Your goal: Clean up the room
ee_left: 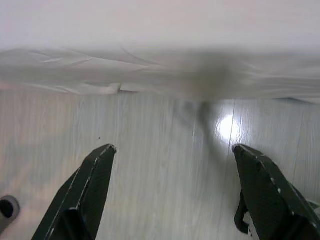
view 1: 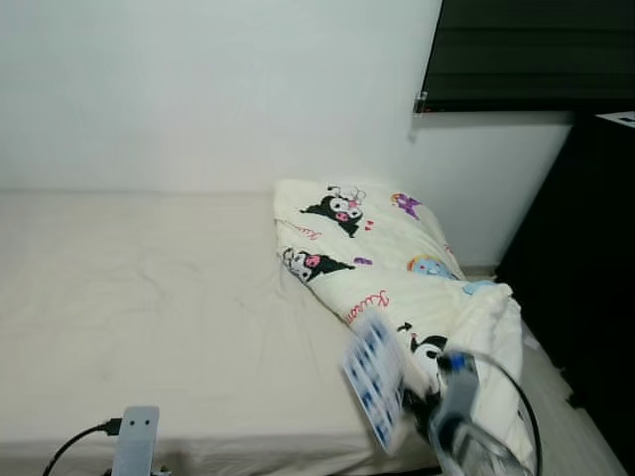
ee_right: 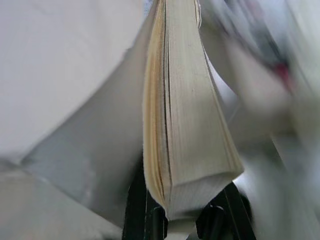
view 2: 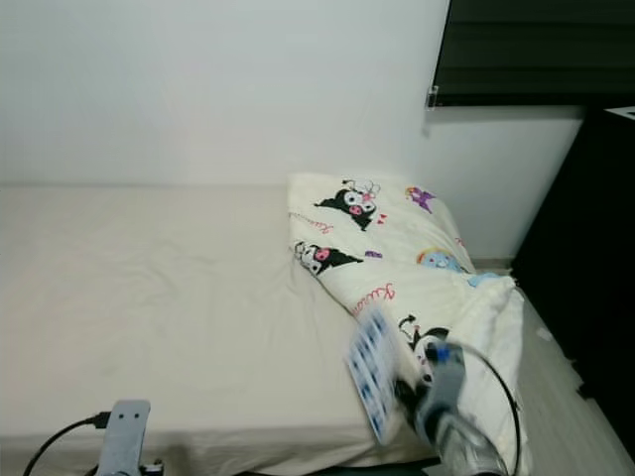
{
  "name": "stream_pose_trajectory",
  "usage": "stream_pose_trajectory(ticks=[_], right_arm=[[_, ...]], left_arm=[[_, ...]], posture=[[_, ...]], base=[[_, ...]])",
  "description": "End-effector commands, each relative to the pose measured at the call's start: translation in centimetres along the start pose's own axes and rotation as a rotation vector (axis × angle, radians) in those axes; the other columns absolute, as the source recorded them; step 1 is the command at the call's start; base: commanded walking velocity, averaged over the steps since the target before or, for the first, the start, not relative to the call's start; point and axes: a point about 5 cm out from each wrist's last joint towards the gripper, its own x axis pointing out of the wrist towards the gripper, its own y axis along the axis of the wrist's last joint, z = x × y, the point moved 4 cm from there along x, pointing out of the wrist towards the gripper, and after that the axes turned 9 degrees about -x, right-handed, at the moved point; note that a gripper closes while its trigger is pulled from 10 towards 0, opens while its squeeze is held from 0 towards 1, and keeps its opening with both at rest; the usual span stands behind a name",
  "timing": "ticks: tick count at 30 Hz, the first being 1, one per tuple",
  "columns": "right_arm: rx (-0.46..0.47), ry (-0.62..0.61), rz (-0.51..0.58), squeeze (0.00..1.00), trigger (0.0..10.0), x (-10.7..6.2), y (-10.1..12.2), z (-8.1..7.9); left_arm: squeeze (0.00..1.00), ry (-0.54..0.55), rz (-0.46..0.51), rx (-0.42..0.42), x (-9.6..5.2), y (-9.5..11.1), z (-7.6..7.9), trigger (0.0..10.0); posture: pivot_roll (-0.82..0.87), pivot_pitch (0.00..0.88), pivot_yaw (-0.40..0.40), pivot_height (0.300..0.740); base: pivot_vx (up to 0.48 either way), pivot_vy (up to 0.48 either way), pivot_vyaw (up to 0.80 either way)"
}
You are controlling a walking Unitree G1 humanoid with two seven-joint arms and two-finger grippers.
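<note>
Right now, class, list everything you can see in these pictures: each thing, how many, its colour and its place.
Bed: one, cream sheet, across the view against the white wall.
Quilt: one, cream with cartoon prints, bunched on the bed's right end.
Book: one, blue-and-white patterned cover, held upright above the bed's right front corner.
Blind: one, dark, upper right on the wall.
Cabinet: one, black, right of the bed.
Floor: pale wood, below the bed edge.
Right gripper: black fingers clamped on the book.
Left gripper: black fingers open, above the floor.

A cream-sheeted bed (view 1: 149, 297) meets a white wall (view 1: 198, 89), dark window blind (view 1: 526, 50) above, pale floor (ee_left: 160, 165) below.
</note>
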Motion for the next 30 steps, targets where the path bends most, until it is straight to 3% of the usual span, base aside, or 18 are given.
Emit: stream_pose_trajectory(ticks=[1, 3, 4, 9, 13, 18, 22, 23, 30], right_arm=[[-0.046, -0.008, 0.008, 0.00, 0.0, 0.1, 0.2, -0.1], [-0.068, -0.017, -0.002, 0.00, 0.0, 0.0, -0.2, 0.0], [-0.081, -0.035, -0.016, 0.00, 10.0, -0.1, -0.5, 0.2], [-0.123, -0.086, -0.038, 0.00, 10.0, -0.2, -0.9, 0.9], [-0.145, -0.080, 0.011, 0.00, 10.0, 0.2, 0.6, 0.6], [-0.220, 0.020, 0.129, 0.00, 10.0, 1.2, 4.1, -1.5], [-0.276, 0.072, 0.163, 0.00, 10.0, 1.5, 5.5, -2.7], [-0.316, 0.107, 0.184, 0.00, 10.0, 1.8, 6.5, -3.6], [-0.376, 0.142, 0.201, 0.00, 10.0, 2.1, 7.4, -4.7]], left_arm=[[0.00, 0.008, -0.027, 0.009, -0.1, -0.7, -0.1, 10.0], [0.00, 0.009, -0.030, 0.005, -0.1, -0.7, -0.1, 10.0], [0.00, 0.010, -0.033, -0.006, -0.1, -0.8, 0.0, 10.0], [0.00, 0.002, -0.036, -0.019, -0.1, -0.7, 0.3, 10.0], [0.00, -0.016, -0.045, -0.056, -0.1, -0.9, 0.6, 10.0], [0.00, -0.020, -0.063, -0.075, -0.2, -1.3, 0.6, 10.0], [0.00, -0.020, -0.067, -0.084, -0.2, -1.4, 0.6, 10.0], [0.00, -0.021, -0.069, -0.092, -0.2, -1.4, 0.6, 10.0], [0.00, -0.028, -0.072, -0.109, -0.2, -1.4, 0.7, 10.0]], posture=[[-0.03, 0.000, -0.038, 0.740], [-0.03, 0.000, -0.038, 0.740], [-0.03, 0.000, -0.041, 0.740], [-0.02, 0.000, -0.044, 0.740], [-0.02, 0.000, -0.047, 0.740], [-0.02, 0.000, -0.047, 0.740], [-0.02, 0.000, -0.047, 0.740], [-0.02, 0.000, -0.045, 0.740], [-0.02, 0.000, -0.045, 0.740]], base=[[0.000, 0.000, 0.00], [0.000, 0.000, 0.00], [0.000, 0.000, 0.00], [0.000, 0.000, 0.33], [0.000, 0.000, 0.71], [0.000, 0.000, 0.71], [0.000, 0.000, 0.70], [0.000, 0.000, 0.71], [0.000, 0.000, 0.71]])
